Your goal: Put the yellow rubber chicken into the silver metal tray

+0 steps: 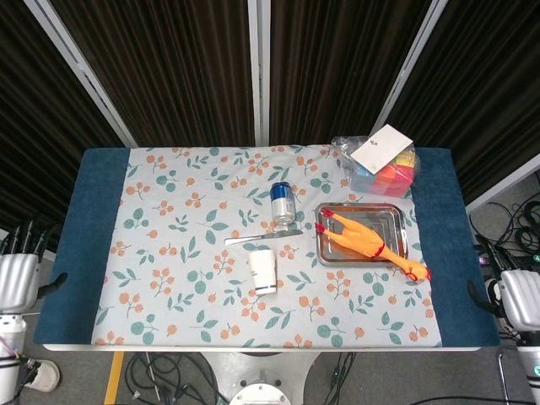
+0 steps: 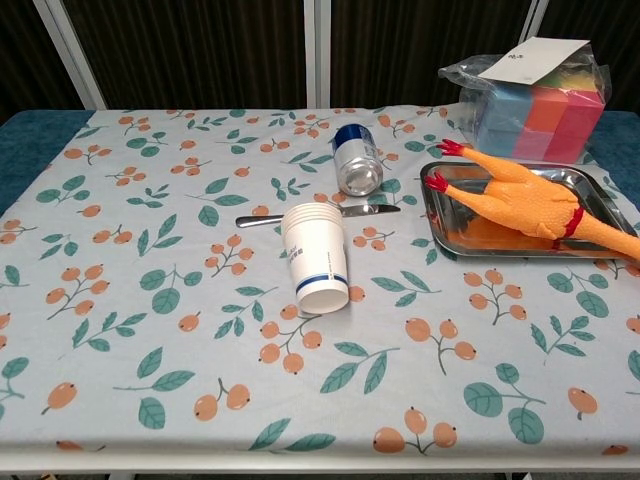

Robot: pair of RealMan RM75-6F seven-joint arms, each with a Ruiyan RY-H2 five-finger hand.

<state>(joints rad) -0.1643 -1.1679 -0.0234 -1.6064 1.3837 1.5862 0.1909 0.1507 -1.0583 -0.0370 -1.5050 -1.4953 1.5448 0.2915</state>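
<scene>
The yellow rubber chicken (image 1: 364,239) lies diagonally in the silver metal tray (image 1: 391,211) at the right of the table. Its red feet point to the far left, and its neck and head hang over the tray's near right rim onto the cloth. The chest view shows the chicken (image 2: 520,198) resting on the tray (image 2: 441,236) with nothing touching it. My left hand (image 1: 17,278) hangs off the table's left side and my right hand (image 1: 521,297) off its right side. Both hold nothing, fingers apart, far from the tray. Neither hand shows in the chest view.
A blue can (image 1: 283,202) lies left of the tray, with a table knife (image 1: 261,239) in front of it and a stack of paper cups (image 1: 263,271) lying nearer me. A plastic bag of coloured blocks (image 1: 384,167) with a white card sits behind the tray.
</scene>
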